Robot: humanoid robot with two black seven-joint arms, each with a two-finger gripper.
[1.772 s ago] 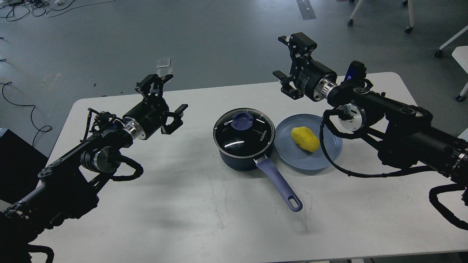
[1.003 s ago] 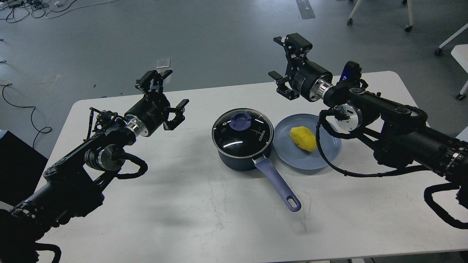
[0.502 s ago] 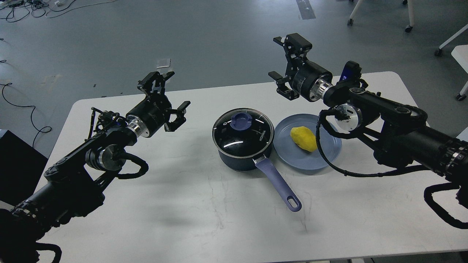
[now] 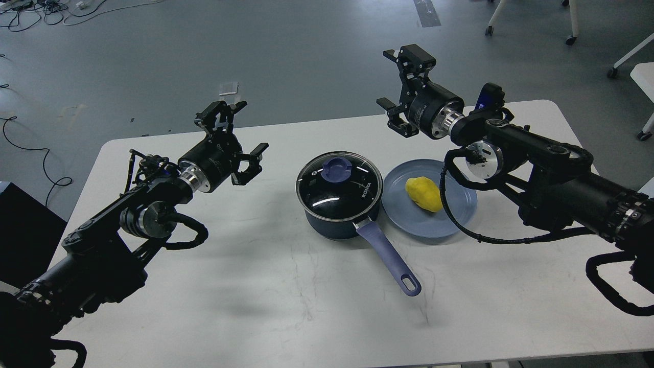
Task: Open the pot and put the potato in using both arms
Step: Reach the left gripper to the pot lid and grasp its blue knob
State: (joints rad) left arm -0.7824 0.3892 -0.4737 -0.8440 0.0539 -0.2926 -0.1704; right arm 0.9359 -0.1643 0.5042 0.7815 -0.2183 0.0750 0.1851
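A dark pot (image 4: 341, 217) stands mid-table with its glass lid (image 4: 357, 191) on; the lid has a blue knob (image 4: 337, 168). The pot's blue handle (image 4: 391, 258) points toward the front right. A yellow potato (image 4: 424, 193) lies on a blue plate (image 4: 452, 217) right of the pot. My left gripper (image 4: 244, 132) is open and empty, raised left of the pot. My right gripper (image 4: 394, 82) is open and empty, raised behind the pot and plate.
The white table (image 4: 286, 306) ends at a rounded far edge behind the pot. Cables lie on the grey floor at far left (image 4: 30, 148). Chair legs on castors stand at the upper right (image 4: 572, 36).
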